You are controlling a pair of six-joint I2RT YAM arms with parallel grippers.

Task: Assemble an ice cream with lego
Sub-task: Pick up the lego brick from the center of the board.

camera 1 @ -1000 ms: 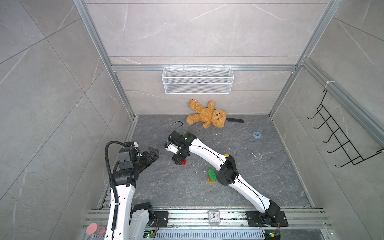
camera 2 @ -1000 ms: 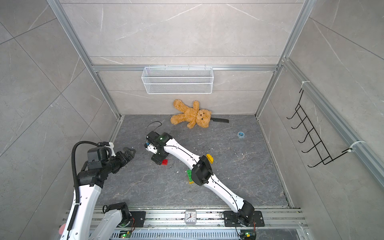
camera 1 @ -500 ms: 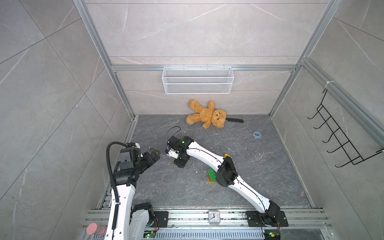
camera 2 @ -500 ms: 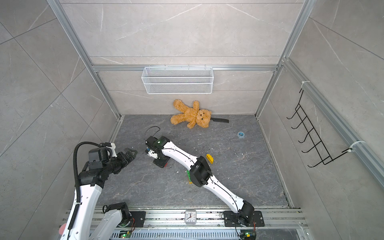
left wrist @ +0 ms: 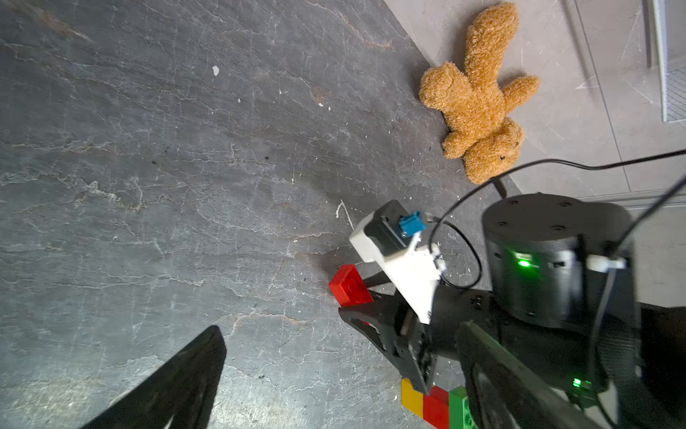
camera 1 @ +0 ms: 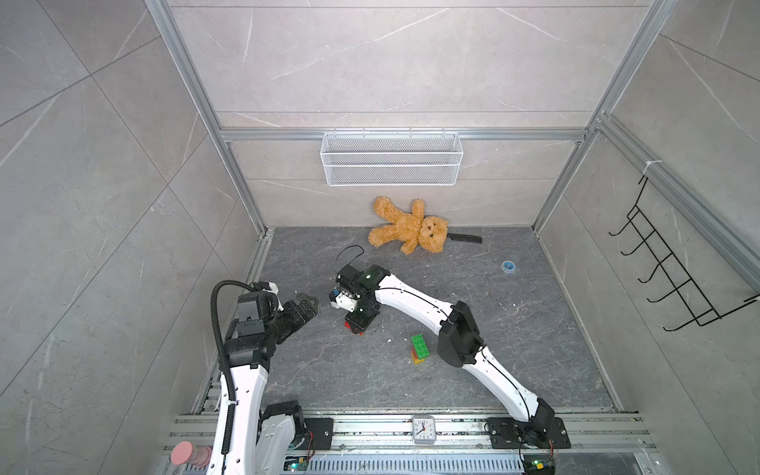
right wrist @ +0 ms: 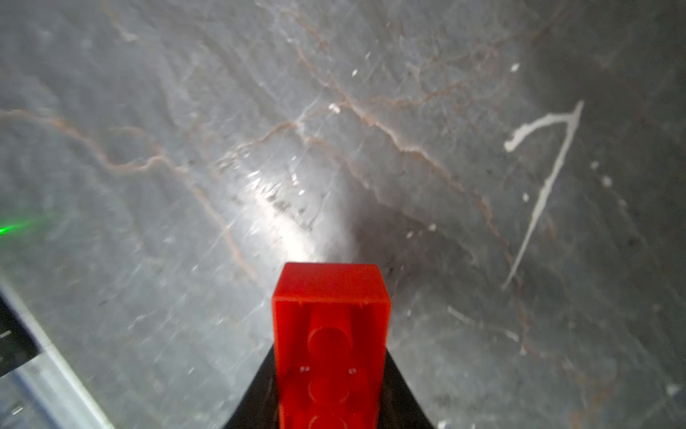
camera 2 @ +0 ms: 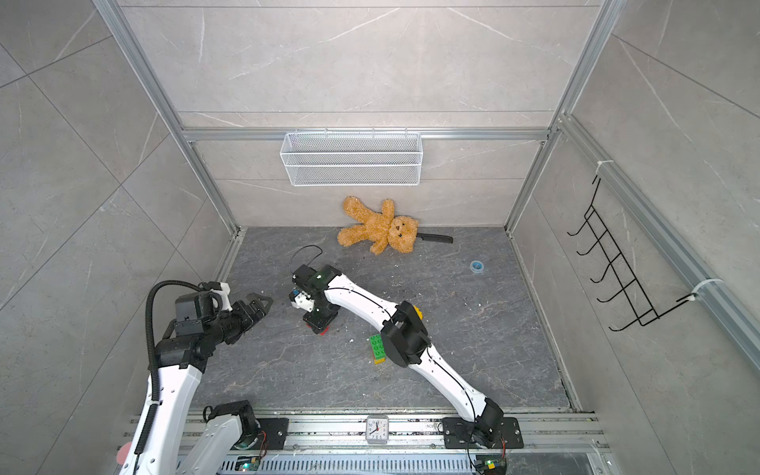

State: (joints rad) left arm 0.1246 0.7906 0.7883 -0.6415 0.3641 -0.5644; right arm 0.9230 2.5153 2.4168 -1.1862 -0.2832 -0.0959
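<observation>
Right wrist view: red studded plastic brick [right wrist: 330,334] is pinched between the black fingers of the right gripper [right wrist: 330,375], jaws pressed on both long sides. Its front end sticks out past the fingers. Dark grey stone-look floor [right wrist: 185,148] is close under it, cannot tell if it has left the floor.

Left wrist view: same brick low at the floor, right gripper over it. Also the half-built ice cream [left wrist: 436,406], a yellow, red and long green stack, at the frame edge, near the held brick but apart. A fluffy brown teddy bear [left wrist: 479,96] lies by the back wall.

Top views: in both, the left gripper [camera 1: 311,307] hangs spread wide, holding nothing, near the right gripper. The stack stands upright just beside the right arm's elbow. In a top view a yellow round-topped brick [camera 2: 416,310] peeks out behind that elbow.

Risks: grip sits at the back of the brick, so it may swivel or slip when pushed onto the green studs. Narrow stem, nothing bracing it, so an off-centre press could tip the stack. A swinging elbow could knock the stack or the yellow brick.

Room: open floor from the grippers to the front aluminium rail [camera 1: 370,415]. Teddy, black knife handle [camera 1: 466,238] and small blue ring [camera 1: 509,266] are well apart at the back. Side wall is close to the left arm
</observation>
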